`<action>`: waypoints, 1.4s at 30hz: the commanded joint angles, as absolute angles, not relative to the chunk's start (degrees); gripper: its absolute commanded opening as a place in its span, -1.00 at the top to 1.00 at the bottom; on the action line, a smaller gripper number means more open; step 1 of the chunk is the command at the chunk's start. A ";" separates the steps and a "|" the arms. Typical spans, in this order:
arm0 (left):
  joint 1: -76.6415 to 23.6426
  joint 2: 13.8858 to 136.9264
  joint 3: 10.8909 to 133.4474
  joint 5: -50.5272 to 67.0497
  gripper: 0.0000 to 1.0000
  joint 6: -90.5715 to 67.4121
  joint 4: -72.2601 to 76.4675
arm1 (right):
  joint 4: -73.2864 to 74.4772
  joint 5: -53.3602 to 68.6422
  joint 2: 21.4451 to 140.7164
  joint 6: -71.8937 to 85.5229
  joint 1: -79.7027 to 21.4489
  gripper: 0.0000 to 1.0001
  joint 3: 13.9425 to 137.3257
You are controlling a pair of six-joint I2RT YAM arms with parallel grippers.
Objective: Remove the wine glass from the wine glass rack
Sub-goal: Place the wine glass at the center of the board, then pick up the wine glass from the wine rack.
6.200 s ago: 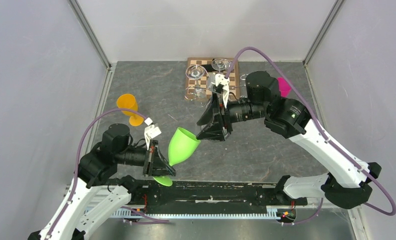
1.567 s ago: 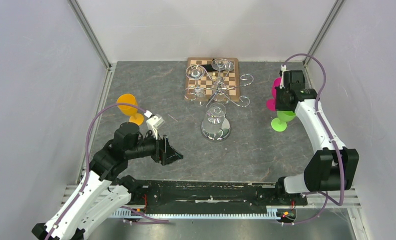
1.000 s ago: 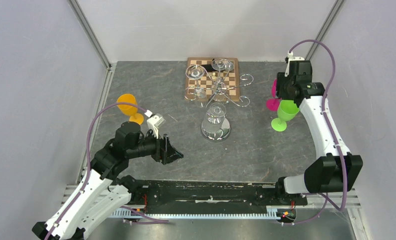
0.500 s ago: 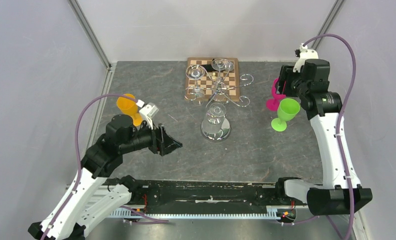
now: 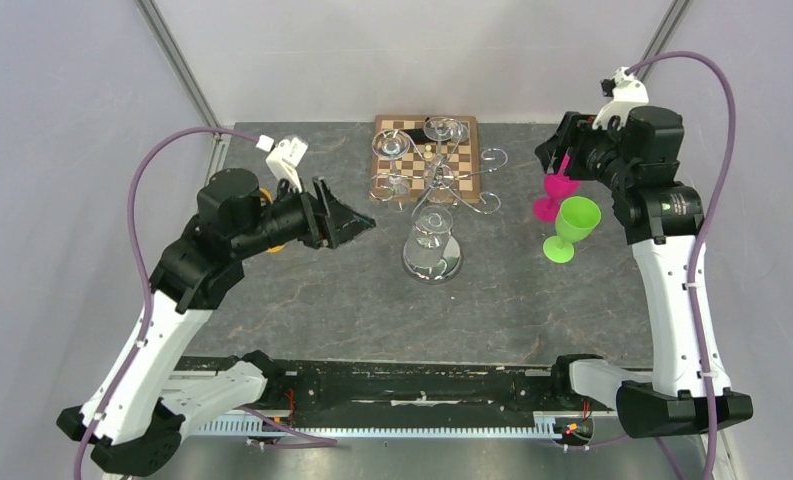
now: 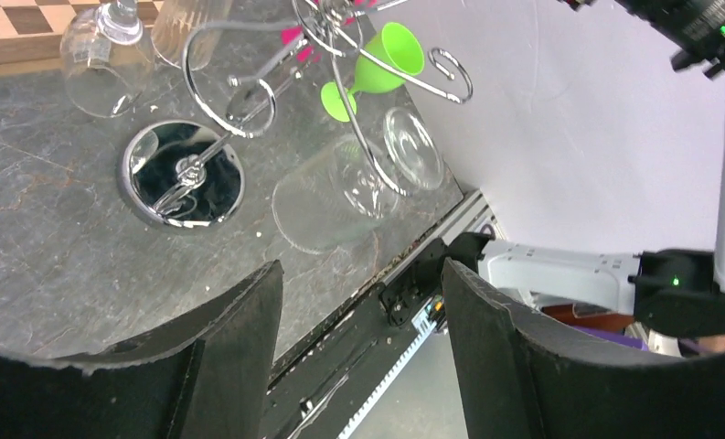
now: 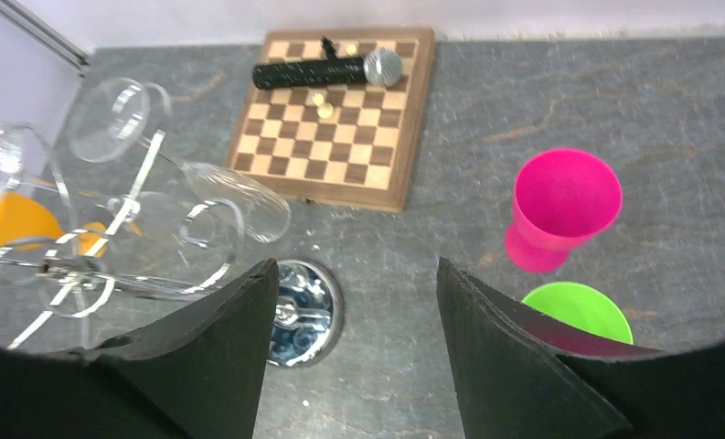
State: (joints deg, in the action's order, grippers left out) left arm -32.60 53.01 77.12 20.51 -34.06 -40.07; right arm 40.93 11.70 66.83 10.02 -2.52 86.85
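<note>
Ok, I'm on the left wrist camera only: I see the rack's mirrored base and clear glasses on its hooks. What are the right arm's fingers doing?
Observer: The right gripper is raised beside the pink glass, fingers open, nothing between them.
Operator: Anything over on the left?
Observer: An orange glass, left of the wine glass rack. It's mostly hidden, so I can't tell more.
Operator: And at the far side?
Observer: A black microphone lies across the far rows of the chessboard.
</note>
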 commanded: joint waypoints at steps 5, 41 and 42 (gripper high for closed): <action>-31.67 60.81 88.39 15.49 -0.40 -38.56 -37.50 | 37.20 20.66 65.83 16.75 -3.52 -0.38 91.94; -12.08 80.10 77.11 36.05 -0.23 -65.09 -6.89 | 34.94 18.44 55.41 14.81 -13.49 -0.44 86.81; -12.07 80.32 77.16 36.29 -0.23 -65.32 -6.69 | 34.89 18.37 55.42 14.71 -13.53 -0.45 86.75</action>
